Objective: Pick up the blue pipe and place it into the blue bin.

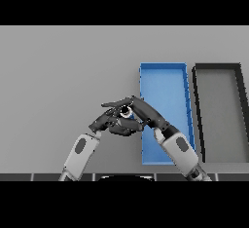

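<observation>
so the two hands are bunched up together just left of the blue bin, pretty much at the centre of the grey table. the right hand comes up from about 5 o'clock, its white and grey forearm lying across the bin's lower right corner, and its dark fingers stretch out flat toward 9 o'clock, past the bin's left wall. the left hand comes in from 7 o'clock and sits right under and against the right one, fingers curled in toward it.

the blue pipe itself, honestly can't make it out as blue anywhere. there's a small round pale thing with a dark middle tucked between the two hands, just under the right hand's fingers, and it might be the pipe's end seen head on, but can't say for sure. it sits just outside the bin at its 9 o'clock side, not inside it.

whether either hand actually has a grip on that thing is not something the view settles. the right one's fingers look mostly straight and laid over it, the left one looks curled, but the hands overlap so much that can't tell what's clamped on what.

the bin is long and narrow, running 12 to 6. a dark grey bin of about the same shape sits just beside it at 3 o'clock.
</observation>
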